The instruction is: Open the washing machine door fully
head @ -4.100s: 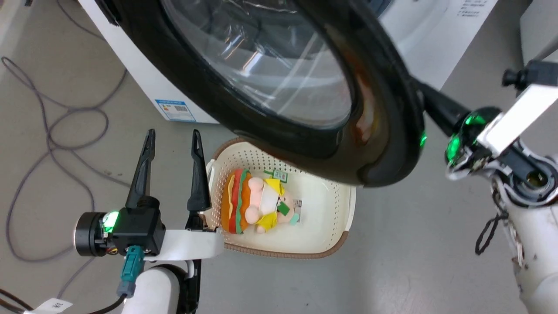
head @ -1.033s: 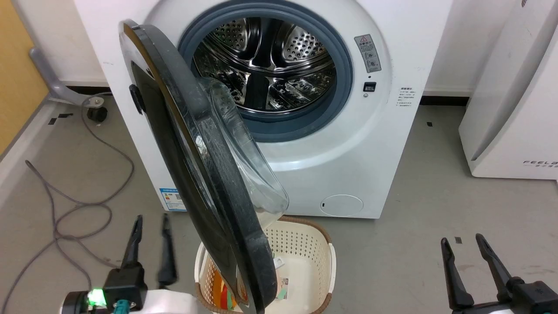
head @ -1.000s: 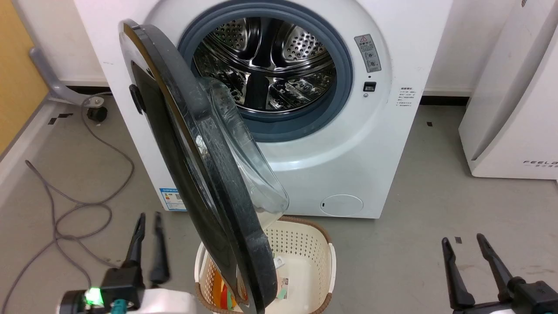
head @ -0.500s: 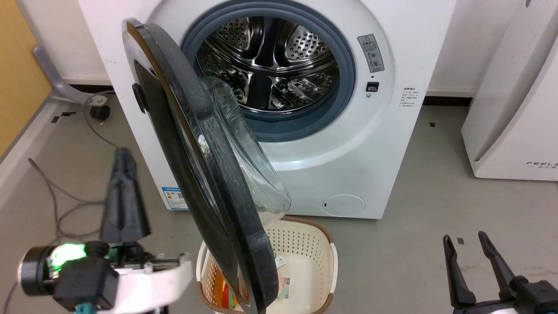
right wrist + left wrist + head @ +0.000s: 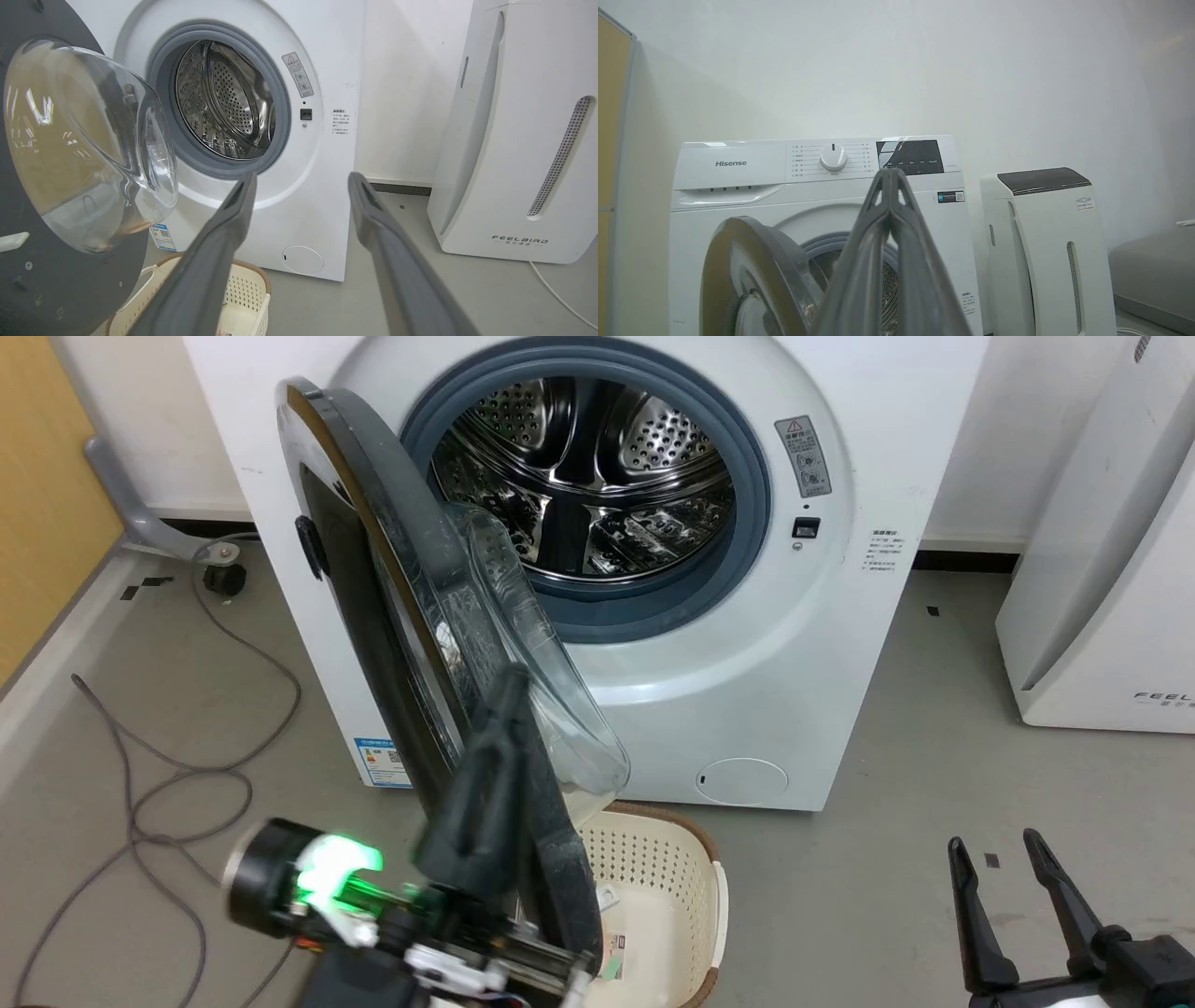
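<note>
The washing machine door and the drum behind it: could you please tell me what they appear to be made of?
The washing machine door: dark glossy rim, probably plastic; its bulging centre bowl is see-through with glints, glass or clear plastic. The drum: mirror-bright, perforated, likely stainless steel. Its gasket: matte grey, probably rubber.

"Hisense" stands on the washing machine (image 5: 733,175), top panel, left of the dial (image 5: 833,157). "FEELBIRD" stands low on the front of the white appliance (image 5: 504,140) to its right. On the machine's front, the warning sticker (image 5: 805,455) and blue label (image 5: 384,756) carry print too small to read.
</note>
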Tool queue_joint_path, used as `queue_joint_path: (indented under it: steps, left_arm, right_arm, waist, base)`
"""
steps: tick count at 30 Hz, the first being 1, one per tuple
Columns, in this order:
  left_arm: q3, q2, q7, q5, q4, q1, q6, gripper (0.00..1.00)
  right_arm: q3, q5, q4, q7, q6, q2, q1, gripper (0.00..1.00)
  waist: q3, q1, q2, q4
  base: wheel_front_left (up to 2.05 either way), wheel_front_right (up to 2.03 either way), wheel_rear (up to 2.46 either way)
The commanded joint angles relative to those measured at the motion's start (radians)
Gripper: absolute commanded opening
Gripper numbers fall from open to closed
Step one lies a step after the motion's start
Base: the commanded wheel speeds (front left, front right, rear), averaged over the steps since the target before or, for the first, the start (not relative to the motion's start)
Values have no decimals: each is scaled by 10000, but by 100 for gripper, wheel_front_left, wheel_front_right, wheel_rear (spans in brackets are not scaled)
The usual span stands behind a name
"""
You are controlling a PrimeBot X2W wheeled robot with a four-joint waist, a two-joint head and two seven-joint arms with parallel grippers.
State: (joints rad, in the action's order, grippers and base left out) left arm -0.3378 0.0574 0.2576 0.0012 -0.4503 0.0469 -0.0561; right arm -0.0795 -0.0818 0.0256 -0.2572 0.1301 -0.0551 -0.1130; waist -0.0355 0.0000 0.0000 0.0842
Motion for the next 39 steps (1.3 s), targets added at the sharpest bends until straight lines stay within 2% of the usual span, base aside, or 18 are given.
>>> queue_joint_path:
  steps: [1, 13, 22, 29, 39]
  left_arm:
    - [-161, -3, 42, 34, 8, 162, 75, 0]
    - [-2000, 28, 42, 119, 801, -89, 528, 0]
    - [-2923, 288, 42, 253, 1897, -404, 575, 0]
    - [-2887, 319, 42, -75, 3139, -564, 381, 0]
    - [-2072, 152, 42, -502, 4163, -630, 75, 0]
  right_arm:
    - [6, -61, -48, -45, 6, 48, -116, 100]
    - [-26, -91, -19, -45, 6, 49, -117, 100]
    - [-103, -106, -1, -45, 6, 49, -36, 100]
    - [-129, -93, 85, -45, 6, 49, 58, 100]
    - [-323, -47, 199, -45, 6, 49, 117, 100]
  waist:
    - [-2, 0, 0, -1]
    - [79, 0, 0, 83]
    - [231, 0, 0, 279]
    - [359, 0, 0, 310]
    - [531, 0, 0, 490]
  base:
    - [0, 0, 0]
    - [0, 0, 0]
    - [0, 0, 0]
    - [0, 0, 0]
    - [0, 0, 0]
